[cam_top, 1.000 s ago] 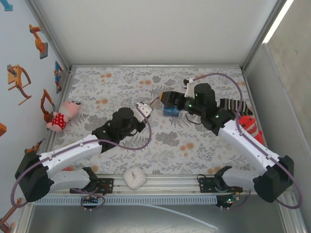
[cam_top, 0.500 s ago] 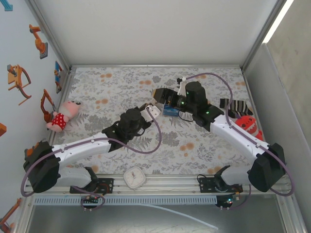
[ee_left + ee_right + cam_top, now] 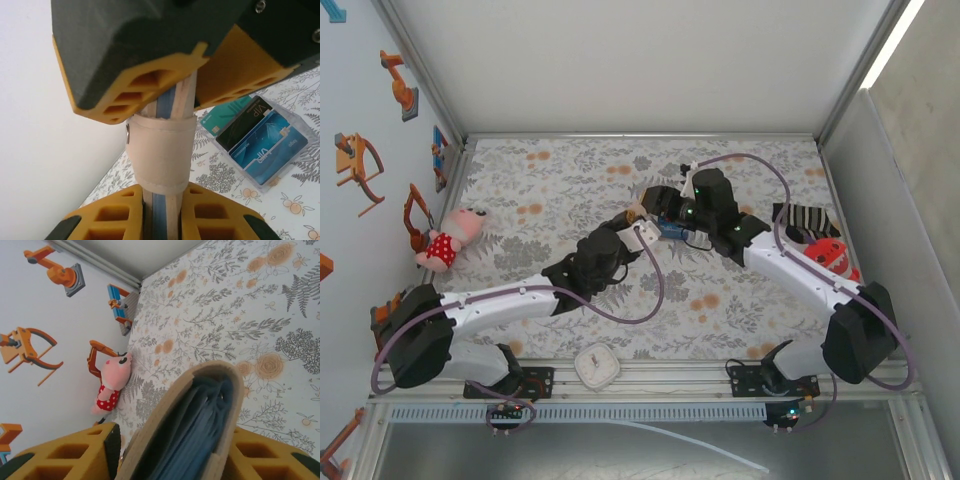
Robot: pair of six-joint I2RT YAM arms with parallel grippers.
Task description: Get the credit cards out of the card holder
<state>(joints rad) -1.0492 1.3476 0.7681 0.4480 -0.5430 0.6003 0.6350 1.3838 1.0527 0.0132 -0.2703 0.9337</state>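
Above the surface (image 3: pixel 540 180), left jaws clamp the near end of the holder (image 3: pixel 160 155), right jaws are closing around its far end; its long axis runs between them.

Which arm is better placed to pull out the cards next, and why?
Right, probably: the left claw clamps one end of the card holder, steadying it, while the right claw sits around the opposite end, where the blue inner layers show.
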